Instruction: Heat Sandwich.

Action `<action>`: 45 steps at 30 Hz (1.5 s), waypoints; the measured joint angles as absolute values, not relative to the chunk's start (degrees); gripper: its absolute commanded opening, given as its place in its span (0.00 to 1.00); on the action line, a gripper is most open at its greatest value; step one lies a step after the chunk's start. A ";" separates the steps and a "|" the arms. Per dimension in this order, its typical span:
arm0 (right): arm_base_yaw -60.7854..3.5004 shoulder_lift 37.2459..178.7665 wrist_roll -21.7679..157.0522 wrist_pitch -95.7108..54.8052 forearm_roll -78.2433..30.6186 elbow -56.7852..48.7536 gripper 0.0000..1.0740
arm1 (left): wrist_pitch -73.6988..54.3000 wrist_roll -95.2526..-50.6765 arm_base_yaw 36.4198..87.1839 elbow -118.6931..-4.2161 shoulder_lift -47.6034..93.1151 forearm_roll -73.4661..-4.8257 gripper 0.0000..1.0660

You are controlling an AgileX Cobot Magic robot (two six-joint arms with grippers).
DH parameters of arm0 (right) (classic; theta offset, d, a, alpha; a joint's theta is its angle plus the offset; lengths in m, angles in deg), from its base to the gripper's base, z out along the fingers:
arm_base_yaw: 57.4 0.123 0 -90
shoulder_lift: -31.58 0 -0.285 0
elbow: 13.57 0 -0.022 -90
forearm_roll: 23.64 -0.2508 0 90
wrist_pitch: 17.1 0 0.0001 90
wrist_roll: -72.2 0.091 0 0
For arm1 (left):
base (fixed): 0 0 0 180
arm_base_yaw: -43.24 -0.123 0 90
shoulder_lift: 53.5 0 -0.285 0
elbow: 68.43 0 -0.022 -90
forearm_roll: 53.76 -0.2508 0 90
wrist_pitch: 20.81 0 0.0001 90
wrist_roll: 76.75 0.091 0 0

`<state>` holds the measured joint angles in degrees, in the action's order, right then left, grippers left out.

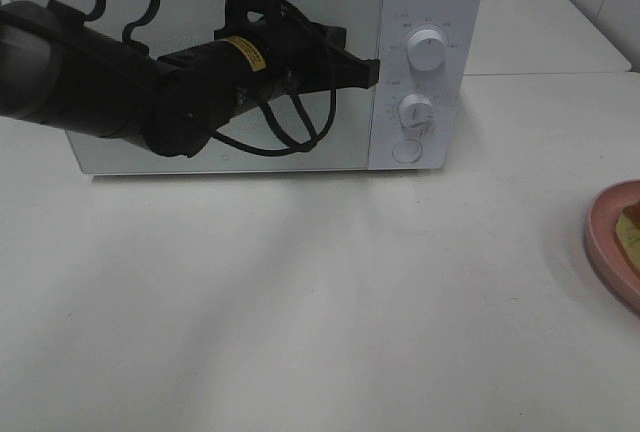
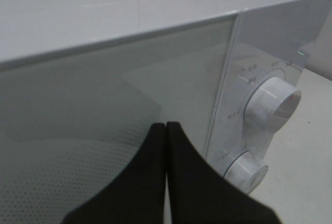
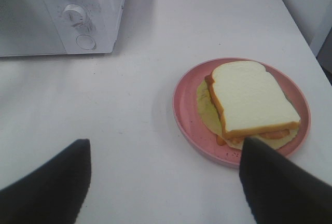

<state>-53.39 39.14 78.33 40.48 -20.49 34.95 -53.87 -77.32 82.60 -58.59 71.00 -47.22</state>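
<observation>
A white microwave [image 1: 240, 62] stands at the back of the table with its door closed. My left gripper [image 1: 374, 72] is shut and empty, its tips at the door's right edge beside the control panel; the left wrist view shows its closed fingertips [image 2: 166, 126] against the glass door. The sandwich [image 3: 251, 103], pale bread with tan crust and yellow-green filling, lies on a round pink plate [image 3: 187, 115]; in the exterior view the plate's left part and a bit of the sandwich show at the far right. My right gripper [image 3: 166, 149] is open, hovering above the table beside the plate.
The microwave panel has two white knobs [image 1: 426, 49] [image 1: 416, 109] and a round button [image 1: 406, 151]. A white tabletop [image 1: 320, 302] spreads in front of the microwave. A tiled wall is behind.
</observation>
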 measured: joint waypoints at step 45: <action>-53.51 39.14 78.33 40.48 -20.49 34.95 0.71 | -24.60 -77.32 86.15 -59.56 62.18 -43.16 0.00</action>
